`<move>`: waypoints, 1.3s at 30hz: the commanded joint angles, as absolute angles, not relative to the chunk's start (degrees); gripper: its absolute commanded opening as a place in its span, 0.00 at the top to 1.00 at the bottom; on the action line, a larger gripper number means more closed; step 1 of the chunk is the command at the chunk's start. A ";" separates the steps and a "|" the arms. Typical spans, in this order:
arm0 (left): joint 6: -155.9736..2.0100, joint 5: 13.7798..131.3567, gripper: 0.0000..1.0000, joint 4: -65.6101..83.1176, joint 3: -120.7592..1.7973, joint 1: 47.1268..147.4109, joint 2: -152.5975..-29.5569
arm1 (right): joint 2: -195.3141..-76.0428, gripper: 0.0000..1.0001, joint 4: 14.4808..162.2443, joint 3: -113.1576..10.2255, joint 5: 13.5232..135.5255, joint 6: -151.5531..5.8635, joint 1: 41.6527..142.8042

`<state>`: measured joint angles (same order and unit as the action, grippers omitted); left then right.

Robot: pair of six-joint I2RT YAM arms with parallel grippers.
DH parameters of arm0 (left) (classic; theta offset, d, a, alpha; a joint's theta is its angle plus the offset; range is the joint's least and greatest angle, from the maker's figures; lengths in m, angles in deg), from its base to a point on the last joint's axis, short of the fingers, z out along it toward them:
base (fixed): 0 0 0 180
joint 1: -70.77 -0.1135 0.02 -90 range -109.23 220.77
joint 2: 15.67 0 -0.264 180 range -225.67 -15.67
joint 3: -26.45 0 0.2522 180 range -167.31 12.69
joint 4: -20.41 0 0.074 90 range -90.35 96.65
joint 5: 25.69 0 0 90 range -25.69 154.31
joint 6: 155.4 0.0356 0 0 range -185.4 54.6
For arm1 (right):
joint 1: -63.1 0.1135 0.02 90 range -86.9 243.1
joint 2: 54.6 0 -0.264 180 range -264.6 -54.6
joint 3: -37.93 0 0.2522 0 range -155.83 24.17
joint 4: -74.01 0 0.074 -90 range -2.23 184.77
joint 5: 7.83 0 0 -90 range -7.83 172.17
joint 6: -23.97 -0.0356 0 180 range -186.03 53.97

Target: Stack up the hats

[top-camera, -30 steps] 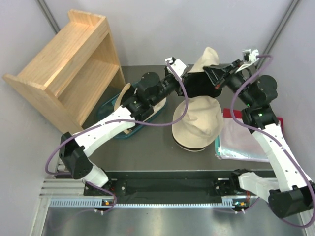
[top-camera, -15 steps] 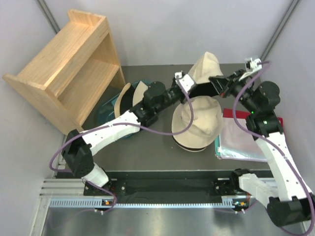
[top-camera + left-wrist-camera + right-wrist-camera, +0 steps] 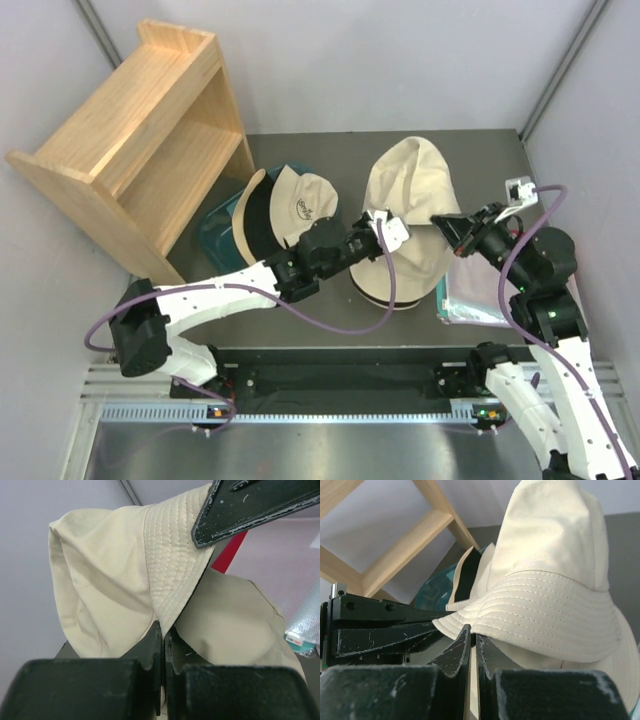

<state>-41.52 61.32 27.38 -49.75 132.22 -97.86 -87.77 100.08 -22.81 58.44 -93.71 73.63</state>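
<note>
A cream bucket hat (image 3: 408,185) hangs between both grippers, lying over the hat (image 3: 395,288) at the table's middle. My left gripper (image 3: 392,232) is shut on its brim from the left; in the left wrist view the left gripper (image 3: 164,627) pinches the stitched brim (image 3: 172,575). My right gripper (image 3: 443,222) is shut on the brim from the right, and the right wrist view shows the right gripper (image 3: 472,630) clamped under the brim (image 3: 540,610). Two more hats lie in the teal tub: a cream one (image 3: 305,200) and one with its black lining (image 3: 258,215) showing.
A wooden shelf unit (image 3: 140,140) lies tilted at the back left. The teal tub (image 3: 213,235) sits beside it. A clear plastic bag on a red sheet (image 3: 480,295) lies right of the hats, under the right arm.
Both grippers have brought the held hat down and toward the near side, over the hat on the table. Its black inside no longer shows. The left arm has moved off the tub, uncovering the hats there.
</note>
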 commanded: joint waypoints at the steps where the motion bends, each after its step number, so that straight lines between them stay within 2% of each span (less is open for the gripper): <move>1: -38.51 47.79 1.00 28.09 -45.68 134.56 -93.63 | -83.87 1.00 105.25 -20.84 64.94 -94.68 71.89; 7: -39.82 41.47 1.00 28.63 -42.33 138.70 -93.28 | -80.80 1.00 108.77 -17.49 63.80 -95.83 72.07; 8: -41.22 40.67 0.97 27.84 -42.24 138.97 -93.28 | -80.09 1.00 109.03 -17.23 63.27 -95.74 72.07; 10: -43.50 38.91 0.89 26.43 -42.24 139.59 -92.93 | -79.91 1.00 110.61 -16.97 62.13 -95.48 72.24; 12: -48.51 38.64 0.63 24.67 -41.55 139.76 -91.70 | -79.74 1.00 111.84 -16.09 61.95 -95.12 72.50; 13: -50.27 38.64 0.54 24.23 -41.11 139.85 -91.17 | -79.65 1.00 111.94 -15.74 61.69 -95.04 72.51; 14: -54.03 38.56 0.52 23.79 -40.58 139.85 -89.60 | -79.39 1.00 112.11 -14.86 61.77 -95.03 72.59; 16: -58.09 38.03 0.39 22.56 -38.56 139.85 -87.66 | -79.03 1.00 112.38 -14.07 62.04 -94.95 72.77; 18: -64.50 37.50 0.32 19.77 -36.98 139.85 -84.33 | -78.86 1.00 112.29 -13.10 61.52 -95.03 73.12; 24: -85.50 36.88 0.25 18.33 -31.18 139.85 -75.62 | -77.54 1.00 112.55 -12.48 60.72 -95.56 74.17; 28: -96.93 38.99 0.20 28.66 -26.35 139.76 -72.10 | -76.40 1.00 113.52 -12.14 60.02 -95.65 74.44; 35: -107.67 44.96 0.17 39.93 -24.06 137.49 -77.28 | -74.20 1.00 113.08 -10.99 58.00 -97.23 75.05; 39: -112.07 47.87 0.17 41.37 -24.31 135.90 -79.56 | -73.76 1.00 111.85 -10.29 56.59 -98.28 75.41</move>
